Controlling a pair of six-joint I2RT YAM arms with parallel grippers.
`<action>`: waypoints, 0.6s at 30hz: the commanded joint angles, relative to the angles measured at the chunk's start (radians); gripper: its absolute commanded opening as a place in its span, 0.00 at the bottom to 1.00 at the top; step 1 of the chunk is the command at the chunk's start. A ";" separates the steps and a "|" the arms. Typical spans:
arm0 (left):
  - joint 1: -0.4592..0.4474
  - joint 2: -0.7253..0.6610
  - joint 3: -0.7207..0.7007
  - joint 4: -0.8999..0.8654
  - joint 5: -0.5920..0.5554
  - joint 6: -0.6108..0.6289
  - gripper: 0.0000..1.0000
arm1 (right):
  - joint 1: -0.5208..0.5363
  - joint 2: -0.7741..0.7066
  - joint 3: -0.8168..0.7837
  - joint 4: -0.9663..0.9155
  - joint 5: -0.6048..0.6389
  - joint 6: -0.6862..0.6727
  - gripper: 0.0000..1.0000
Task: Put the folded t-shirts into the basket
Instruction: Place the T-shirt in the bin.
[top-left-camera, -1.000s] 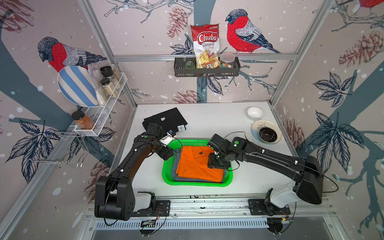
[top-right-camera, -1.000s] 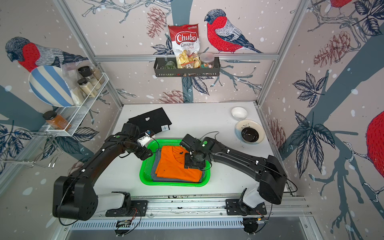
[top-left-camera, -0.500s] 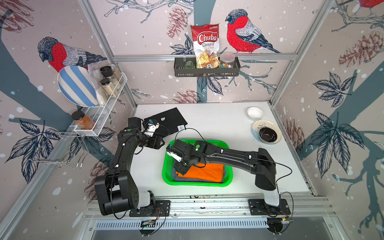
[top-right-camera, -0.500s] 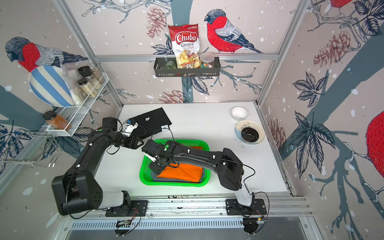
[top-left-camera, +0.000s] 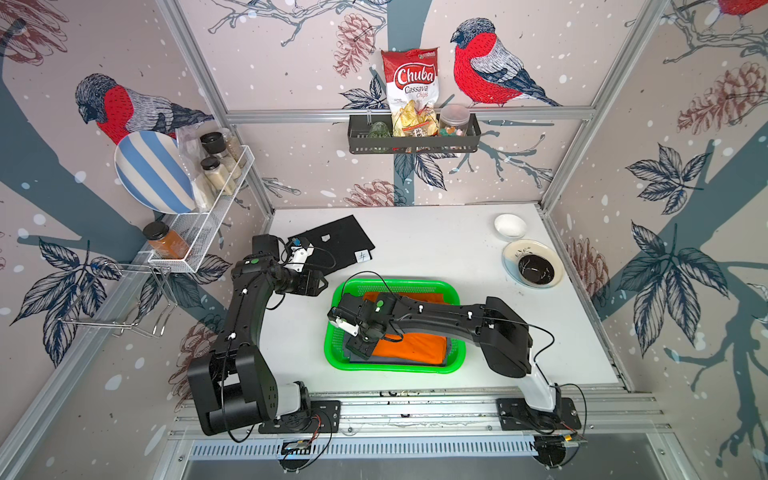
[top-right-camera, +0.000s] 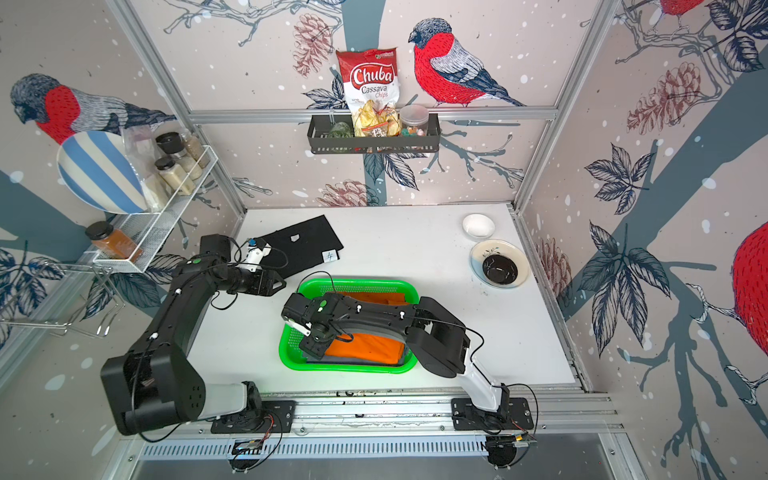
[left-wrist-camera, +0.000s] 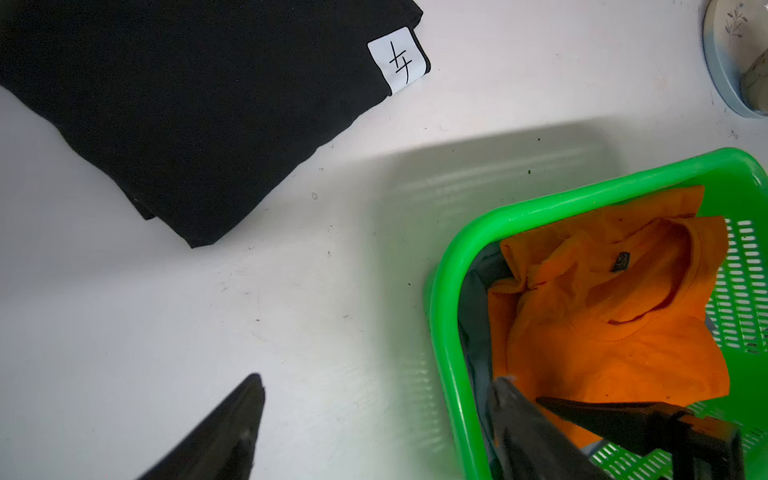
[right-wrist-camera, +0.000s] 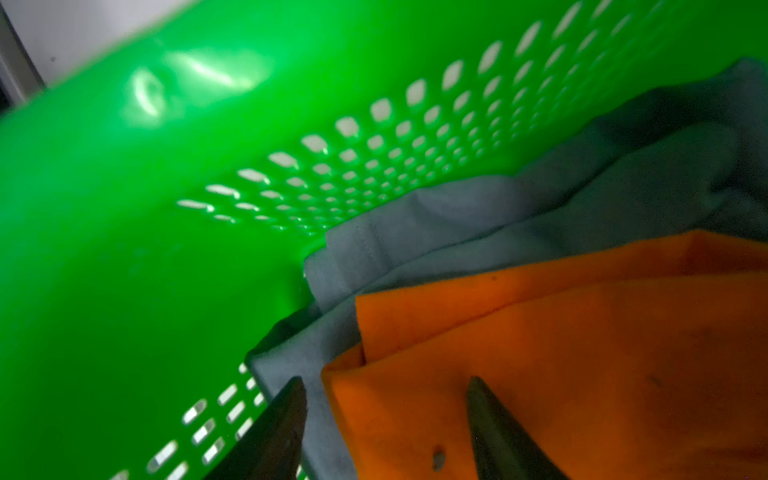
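Shirts: two in basket, one outside

Orange shirt (top-left-camera: 415, 347) lies on the grey shirt (right-wrist-camera: 457, 216) inside the green basket (top-left-camera: 399, 368). Black shirt (top-left-camera: 336, 249) lies on the surface (top-left-camera: 436, 249), behind the basket. Right jaws stand apart over the orange shirt's corner. Left jaws stand wide apart beside the basket.

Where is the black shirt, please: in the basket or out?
Out: the black shirt lies flat on the table, apart from the basket.
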 joint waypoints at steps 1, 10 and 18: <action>0.006 -0.007 -0.005 0.008 -0.018 -0.017 0.84 | 0.000 0.005 -0.031 0.025 0.039 -0.035 0.58; 0.014 0.004 -0.006 0.022 -0.057 -0.040 0.83 | 0.038 -0.041 -0.061 0.055 0.071 -0.114 0.26; 0.015 0.018 -0.009 0.028 -0.065 -0.042 0.82 | 0.046 -0.151 -0.155 0.137 0.060 -0.150 0.02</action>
